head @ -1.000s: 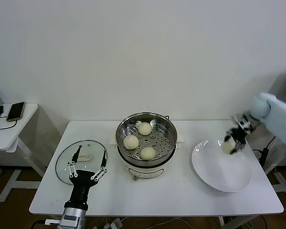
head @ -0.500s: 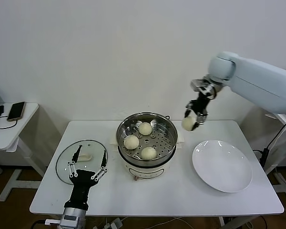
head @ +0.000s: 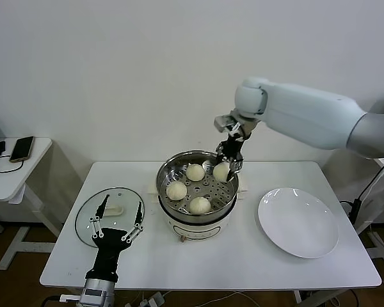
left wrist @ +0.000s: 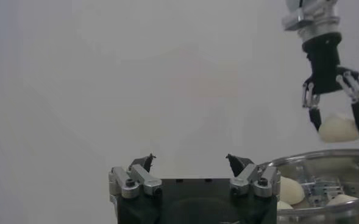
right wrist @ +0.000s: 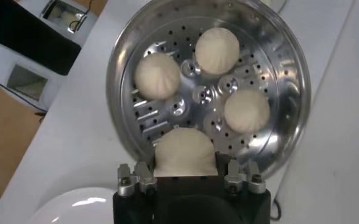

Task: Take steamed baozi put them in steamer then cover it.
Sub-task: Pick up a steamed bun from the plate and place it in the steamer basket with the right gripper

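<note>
Head view. The right tool point(head: 229, 163), at centre frame, pinches the fourth steamed baozi point(head: 221, 171) over the right part of the steamer point(head: 197, 185), whose perforated tray already carries three buns. The step in hand appears to be placement of the last bun; the next move likely calls for lowering it onto the bare right-hand part of the tray and spreading the fingers, clear of the neighbouring buns. The white plate point(head: 299, 222), lower right, is bare. The cover point(head: 109, 215) lies flat on the desk point(head: 243, 256) at lower left, the left tool point(head: 118, 235) held high above the desk with fingers spread, holding nothing.

Left wrist view. The left tool point(left wrist: 191, 173), bottom centre, stands wide apart and touches nothing. At upper right the right tool point(left wrist: 334, 103) grips the pale bun point(left wrist: 339, 129) above the steamer rim point(left wrist: 316, 159).

Right wrist view. The right tool point(right wrist: 188, 176), bottom centre, is closed on the bun point(right wrist: 184, 152) directly above the tray, beside the three seated buns. Covering is not yet done.
</note>
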Motion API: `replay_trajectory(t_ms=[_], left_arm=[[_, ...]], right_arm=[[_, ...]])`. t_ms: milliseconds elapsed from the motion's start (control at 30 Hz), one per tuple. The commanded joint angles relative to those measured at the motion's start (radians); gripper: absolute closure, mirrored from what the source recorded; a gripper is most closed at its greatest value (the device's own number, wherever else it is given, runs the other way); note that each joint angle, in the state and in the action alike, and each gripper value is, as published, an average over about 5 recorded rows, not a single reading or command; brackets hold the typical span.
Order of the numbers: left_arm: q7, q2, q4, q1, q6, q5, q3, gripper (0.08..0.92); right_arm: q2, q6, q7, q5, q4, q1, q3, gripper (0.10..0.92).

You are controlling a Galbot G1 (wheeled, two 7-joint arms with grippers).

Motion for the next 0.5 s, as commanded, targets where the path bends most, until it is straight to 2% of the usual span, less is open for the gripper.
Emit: replay_trajectory(t_ms=[33, 500], left_arm=[[-0.001, -0.002, 0.0, 0.0, -0.001, 0.001, 0.004, 0.177], [-0.004, 0.003, -0.004, 0.006, -0.008, -0.001, 0.0, 0.177]], right_arm=[[0.073, -0.002, 0.065, -0.03, -0.067, -0.093, -0.011, 0.355], [0.095, 0.006, 0.064, -0.056, -0.117, -0.116, -0.014, 0.35]])
